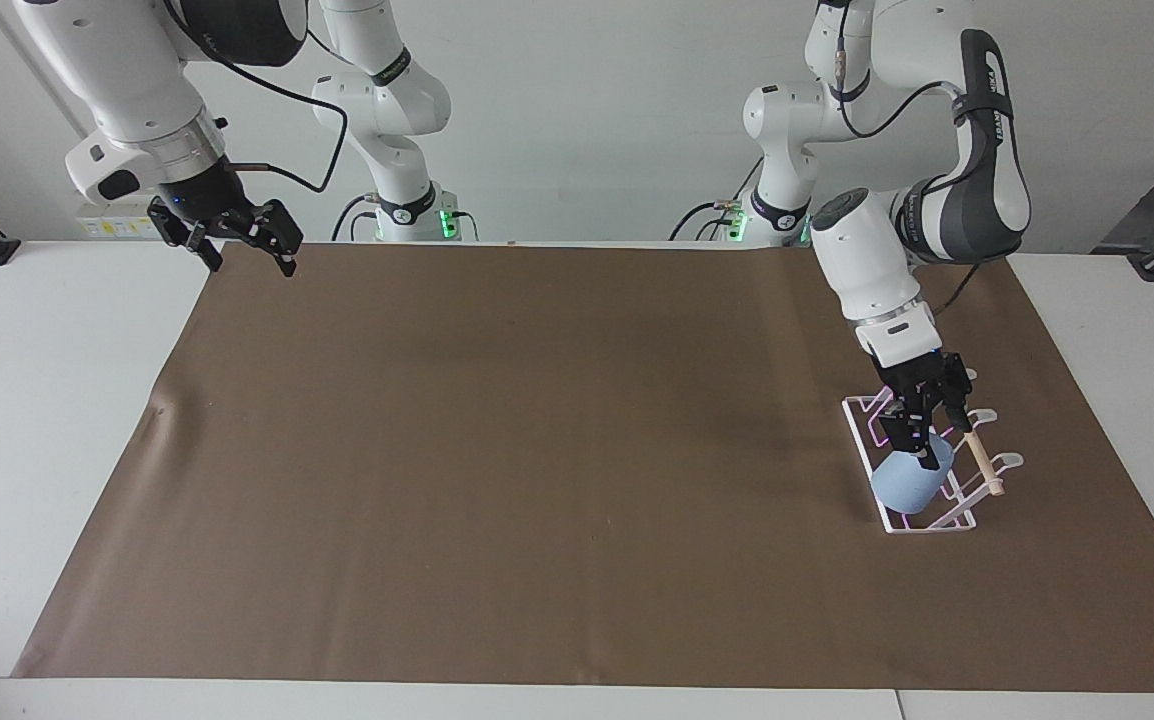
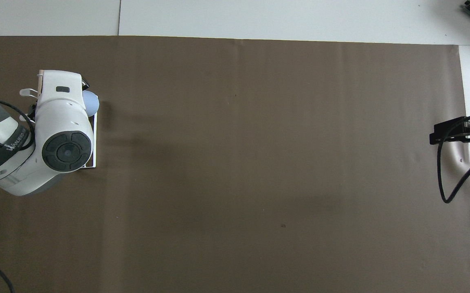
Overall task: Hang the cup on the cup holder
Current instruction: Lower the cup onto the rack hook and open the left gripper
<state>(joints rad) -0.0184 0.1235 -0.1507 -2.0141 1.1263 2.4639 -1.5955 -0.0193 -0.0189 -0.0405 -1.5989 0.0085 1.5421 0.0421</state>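
The light-blue cup (image 1: 907,484) hangs tilted on a prong of the white wire cup holder (image 1: 853,420), its base pointing away from the dowel (image 1: 983,464). In the overhead view a bit of the cup (image 2: 92,102) shows beside the left arm's wrist, over the cup holder (image 2: 95,140). My left gripper (image 1: 922,440) is right above the cup's rim, mostly open, with one fingertip still at the rim. My right gripper (image 1: 249,258) waits open in the air over the mat's edge at the right arm's end; the overhead view shows the right gripper (image 2: 432,137) edge-on.
A brown mat (image 1: 537,450) covers most of the white table (image 1: 47,400). A small crease (image 1: 155,410) marks the mat's edge at the right arm's end. The left arm's wrist (image 2: 62,134) hides most of the holder from above.
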